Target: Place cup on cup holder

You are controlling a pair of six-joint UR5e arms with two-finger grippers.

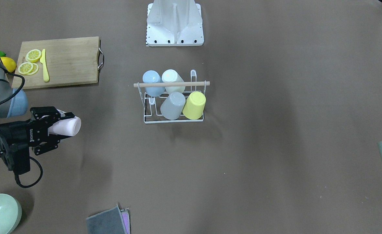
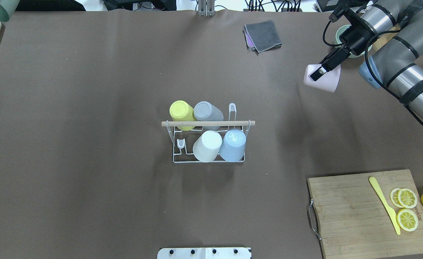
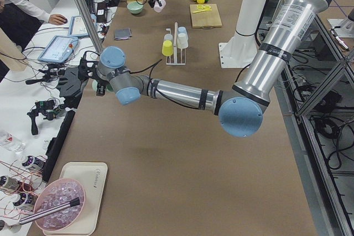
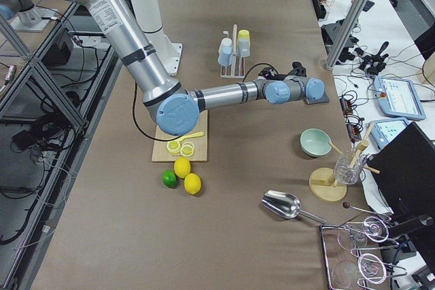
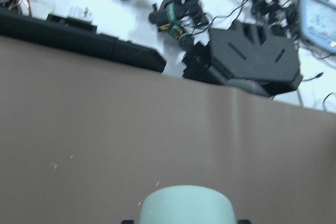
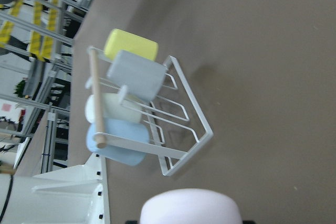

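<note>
**Front-facing view:** We find the right gripper [image 1: 62, 128] pinching the pink cup [image 1: 70, 126] across its body. The cup is aloft, well apart from the cup holder [image 1: 165, 121]. Its long axis lies near level, free end toward the rack. We cannot tell which end is the mouth.

**Overhead view:** One free prong [image 2: 180, 144] stands beside the white cup [image 2: 207, 145]. We judge that a cup brought in level would strike the wooden rod [image 2: 208, 123] or the neighbouring cups instead of seating.

**Left wrist view:** The left gripper [image 5: 184, 220] clasps a pale green cup [image 5: 189, 203].
</note>
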